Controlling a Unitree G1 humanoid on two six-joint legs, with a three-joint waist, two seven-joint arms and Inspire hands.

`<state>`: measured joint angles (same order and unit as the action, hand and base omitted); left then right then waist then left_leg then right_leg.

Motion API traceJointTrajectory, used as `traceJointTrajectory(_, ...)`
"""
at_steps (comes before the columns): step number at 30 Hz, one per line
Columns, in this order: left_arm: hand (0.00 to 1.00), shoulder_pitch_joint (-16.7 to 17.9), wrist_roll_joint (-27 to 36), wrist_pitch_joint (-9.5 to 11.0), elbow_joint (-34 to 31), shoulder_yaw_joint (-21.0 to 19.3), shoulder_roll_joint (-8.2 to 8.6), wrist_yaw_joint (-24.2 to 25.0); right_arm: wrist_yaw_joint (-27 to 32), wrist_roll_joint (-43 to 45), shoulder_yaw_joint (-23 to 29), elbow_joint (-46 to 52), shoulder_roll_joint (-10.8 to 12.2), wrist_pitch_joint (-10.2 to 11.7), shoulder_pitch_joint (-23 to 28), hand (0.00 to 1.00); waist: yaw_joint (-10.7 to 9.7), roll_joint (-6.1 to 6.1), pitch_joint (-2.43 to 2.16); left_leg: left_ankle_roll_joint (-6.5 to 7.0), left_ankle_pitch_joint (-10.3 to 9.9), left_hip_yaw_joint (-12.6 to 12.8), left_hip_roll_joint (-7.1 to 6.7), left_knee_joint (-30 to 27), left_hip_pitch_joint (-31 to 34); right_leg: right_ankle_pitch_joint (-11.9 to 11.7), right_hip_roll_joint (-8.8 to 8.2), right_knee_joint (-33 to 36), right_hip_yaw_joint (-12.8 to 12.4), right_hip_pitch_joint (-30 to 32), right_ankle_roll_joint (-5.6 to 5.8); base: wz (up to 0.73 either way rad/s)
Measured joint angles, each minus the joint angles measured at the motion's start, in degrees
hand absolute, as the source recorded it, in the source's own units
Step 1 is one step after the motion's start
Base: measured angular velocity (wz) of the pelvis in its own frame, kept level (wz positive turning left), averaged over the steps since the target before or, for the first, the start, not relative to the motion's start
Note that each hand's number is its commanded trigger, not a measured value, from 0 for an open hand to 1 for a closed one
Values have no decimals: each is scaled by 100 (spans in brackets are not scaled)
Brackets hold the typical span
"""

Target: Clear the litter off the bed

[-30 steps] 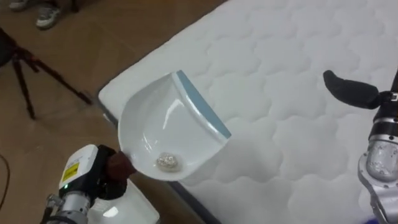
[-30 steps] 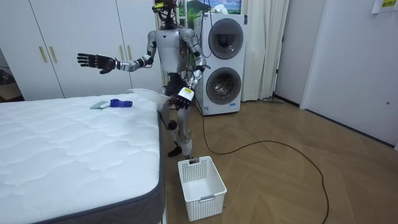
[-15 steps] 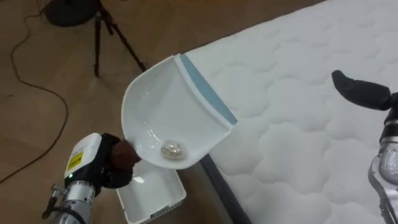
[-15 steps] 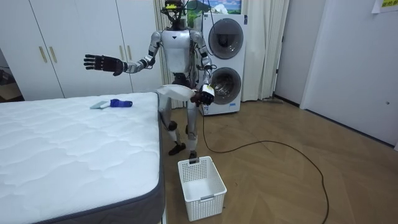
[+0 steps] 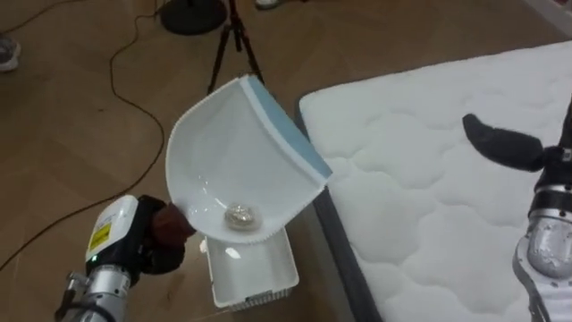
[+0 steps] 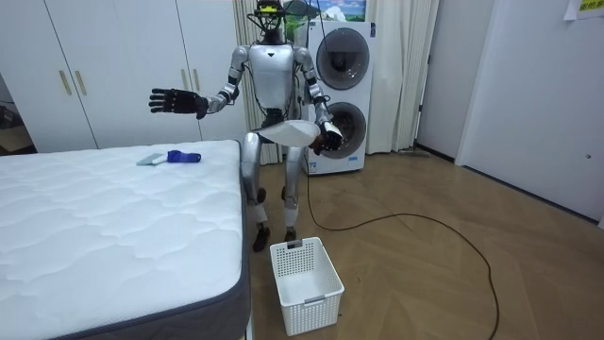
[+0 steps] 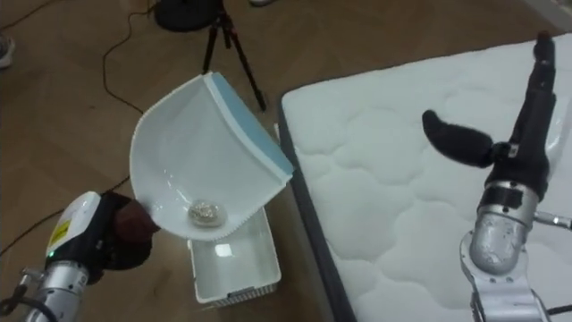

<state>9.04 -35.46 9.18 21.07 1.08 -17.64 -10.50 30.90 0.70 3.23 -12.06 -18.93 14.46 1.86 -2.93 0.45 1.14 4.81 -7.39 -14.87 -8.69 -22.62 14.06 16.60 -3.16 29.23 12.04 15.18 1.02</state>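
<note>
- Dustpan (image 5: 237, 161): white, with a pale blue strip along its front lip. It is held in the air off the corner of the bed, tilted so the lip points up and the closed back end hangs low.
- Crumpled wad (image 5: 239, 215): small and silvery-grey. It lies inside the dustpan at the lowest part of the scoop, just beside the handle end, and touches no finger.
- Left hand (image 5: 161, 241): at the lower left of the eye views, below the pan's back end. Its dark fingers are clenched round the dustpan's handle. The scoop rises up and away from the fist, so the wad sits just above the fingers with the pan wall between them.
- Right hand (image 7: 518, 148): raised over the mattress with fingers straight and the thumb spread to the side. It grasps nothing and is well apart from the dustpan.
- Bed (image 5: 447, 224): bare white quilted mattress, with its corner next to the pan.
- Basket (image 5: 255, 273): white slatted plastic, on the wooden floor beside the bed corner and directly under the pan's low end.
- Brush (image 6: 179, 157): blue, lying on the far part of the mattress in the room view.
- Tripod (image 5: 232, 36): dark legs on the floor beyond the pan.
- Robot's place: it stands upright at the bed corner behind the basket, with stacked washing machines (image 6: 338, 94) at its back.
</note>
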Motion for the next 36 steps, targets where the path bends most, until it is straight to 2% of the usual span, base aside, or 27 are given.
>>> traceJointTrajectory(1,100,-37,-1,0,11,27,-5,13,94,-6,7,-91,9,2,-5,0,-61,-30,-6,-37,-14,-210,-106,-151,112,-163,98,-240,-427,241,28,113)
traceJointTrajectory(2,100,-118,23,12,67,63,-11,29,178,-42,18,-128,0,5,-14,0,-100,-17,-5,-87,-117,-356,-202,-415,277,-381,162,-382,-742,397,71,110)
traceJointTrajectory(3,100,-152,72,14,109,82,-21,51,213,-52,18,-141,3,8,-16,0,-135,9,-5,-100,-174,-374,-216,-565,394,-448,152,-363,-737,407,36,113)
traceJointTrajectory(4,100,-256,114,41,206,90,-40,138,296,-56,24,-175,3,15,-15,0,-160,59,-13,-100,-268,167,29,-805,614,-560,105,-294,-503,446,-106,95)
traceJointTrajectory(5,100,-350,112,72,292,90,-81,173,327,-51,23,-195,22,26,-23,0,-123,58,-13,-111,-406,861,363,-971,762,-608,-13,-107,-246,538,-179,83)
traceJointTrajectory(7,100,-402,101,76,413,89,-92,246,264,-13,18,-230,47,113,-25,0,-96,79,-9,-201,-539,1180,581,-1097,878,-612,-36,74,-158,586,-254,65)
traceJointTrajectory(8,100,-409,101,75,456,88,-102,308,171,-4,18,-292,46,124,-28,0,-84,98,-13,-217,-549,1191,604,-1081,889,-559,31,74,-215,577,-268,62)
traceJointTrajectory(10,100,-465,117,76,583,85,-128,372,14,-10,9,-356,47,124,-27,0,17,100,-11,-302,-553,1142,608,-1056,878,-514,124,64,-265,552,-283,26)
traceJointTrajectory(12,100,-474,165,72,733,84,-128,379,-116,-26,-9,-365,47,124,-28,0,91,97,-10,-305,-571,1139,613,-1049,847,-448,129,109,-265,529,-291,7)
traceJointTrajectory(15,100,-486,242,33,815,88,-171,409,-253,-51,-97,-391,29,123,-35,0,141,99,5,-315,-758,1150,608,-1215,884,-230,157,368,-385,616,-354,3)
traceJointTrajectory(17,100,-628,266,48,1023,103,-238,400,-383,-26,-312,-661,30,125,-100,0,160,82,18,-325,-894,1146,593,-1338,899,-55,146,566,-431,656,-381,2)
traceJointTrajectory(21,100,-764,215,7,1234,168,-401,390,-433,-10,-544,-981,31,126,-211,0,158,91,40,-327,-928,1197,587,-1375,1139,5,107,722,-487,941,-399,1)
traceJointTrajectory(24,100,-969,208,-41,1632,286,-524,386,-445,163,-655,-1454,25,117,-344,0,146,109,52,-326,-927,1300,589,-1359,1241,24,76,766,-487,1058,-413,0)
traceJointTrajectory(25,100,-1077,209,-47,1739,374,-605,389,-491,216,-657,-1513,25,110,-362,0,146,121,59,-323,-925,1307,589,-1344,1306,25,68,764,-489,1129,-411,11)
traceJointTrajectory(27,100,-1215,213,-62,1752,438,-744,405,-577,217,-662,-1565,29,110,-421,0,44,198,101,-304,-915,1330,596,-1376,1465,27,39,741,-394,1219,-407,24)
traceJointTrajectory(29,100,-1515,208,-72,1910,664,-1013,518,-675,215,-713,-1625,29,96,-420,0,-23,235,113,-248,-876,1442,592,-1305,1568,46,-12,745,-402,1334,-377,20)
traceJointTrajectory(30,100,-1591,204,-92,1971,737,-1078,563,-695,216,-730,-1633,28,96,-421,0,-32,252,114,-235,-865,1455,589,-1277,1572,47,-33,745,-401,1353,-375,5)
traceJointTrajectory(32,100,-1856,199,-185,2192,917,-1292,714,-719,255,-801,-1658,-21,97,-493,0,-152,448,144,-197,-843,1461,556,-1255,1672,45,-88,739,-367,1434,-345,6)
traceJointTrajectory(34,100,-1920,185,-280,2208,1030,-1447,753,-717,440,-893,-1673,-105,90,-490,0,-235,588,129,-145,-808,1486,485,-1190,1726,60,-177,810,-362,1539,-309,4)
traceJointTrajectory(35,100,-1962,186,-327,2208,1143,-1581,771,-718,507,-962,-1685,-143,53,-493,0,-272,640,135,-116,-791,1594,465,-1157,1728,83,-236,887,-396,1603,-282,0)
traceJointTrajectory(36,100,-1975,189,-374,2207,1211,-1639,778,-720,547,-993,-1703,-145,37,-494,0,-300,660,127,-103,-782,1636,445,-1138,1722,100,-277,929,-396,1628,-271,0)
